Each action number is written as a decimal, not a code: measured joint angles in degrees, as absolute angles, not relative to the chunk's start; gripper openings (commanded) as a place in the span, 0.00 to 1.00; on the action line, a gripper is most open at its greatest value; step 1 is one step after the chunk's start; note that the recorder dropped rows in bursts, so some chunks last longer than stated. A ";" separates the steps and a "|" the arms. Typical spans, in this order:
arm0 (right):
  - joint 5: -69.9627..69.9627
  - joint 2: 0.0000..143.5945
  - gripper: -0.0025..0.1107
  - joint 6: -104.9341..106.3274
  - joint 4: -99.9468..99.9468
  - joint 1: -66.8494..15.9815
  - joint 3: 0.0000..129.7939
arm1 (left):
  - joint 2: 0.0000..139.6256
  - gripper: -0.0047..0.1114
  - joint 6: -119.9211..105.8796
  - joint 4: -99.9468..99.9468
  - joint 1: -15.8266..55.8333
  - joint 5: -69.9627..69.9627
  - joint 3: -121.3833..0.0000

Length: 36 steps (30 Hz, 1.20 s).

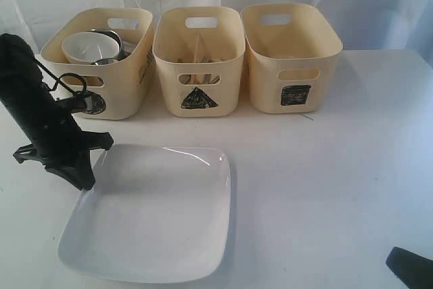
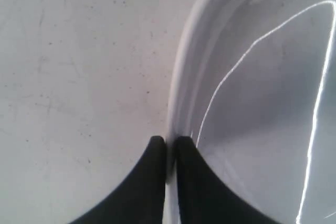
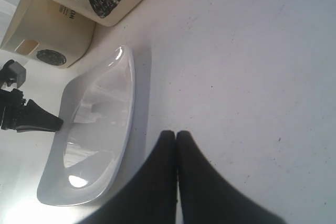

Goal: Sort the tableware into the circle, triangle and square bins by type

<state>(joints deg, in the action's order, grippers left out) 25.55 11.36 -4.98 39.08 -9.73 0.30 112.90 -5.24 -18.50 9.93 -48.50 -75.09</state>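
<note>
plate (image 1: pixel 155 214): large, white, glossy, square with rounded corners and a raised rim; near left of the table, in front of the bins; bright glare streaks across its shallow well.
table (image 1: pixel 325 187): flat white top, matte, with faint specks.
circle bin (image 1: pixel 125 93): far left; cream, smooth-walled, rounded tub with slot handles and a dark round mark on its front; a white round cup (image 1: pixel 90 47) and steel ware (image 1: pixel 109 34) sit inside.
triangle bin (image 1: pixel 166 93): far middle, same cream tub, dark triangle mark; pale thin sticks (image 1: pixel 197 62) stand inside, too small to tell apart.
square bin (image 1: pixel 270 93): far right of the row, same tub, dark square mark; no ware is seen inside.
left arm: black, slanting down from the far left to the plate's left rim, thin cable loops beside it.
left claw (image 2: pixel 168 142): black tapered fingers clamped on the plate's rim, one inside the well, one outside over the table.
right arm: low at the near right corner, well apart from the plate.
right claw (image 3: pixel 175 136): fingers pressed together, empty, over bare table.
</note>
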 measured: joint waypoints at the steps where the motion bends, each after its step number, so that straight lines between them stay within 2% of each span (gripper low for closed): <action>1: 25.55 11.36 0.02 -4.98 39.08 -9.73 0.30 | 112.90 0.04 -5.24 -18.50 9.93 -48.50 -75.09; 36: 25.55 11.36 0.02 -4.98 39.08 -9.73 0.30 | 112.90 0.04 -6.71 -18.50 10.02 -48.02 -74.99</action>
<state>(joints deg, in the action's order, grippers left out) 25.55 11.36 -4.98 39.08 -9.73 0.30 112.90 -6.71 -18.50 10.02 -48.02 -74.99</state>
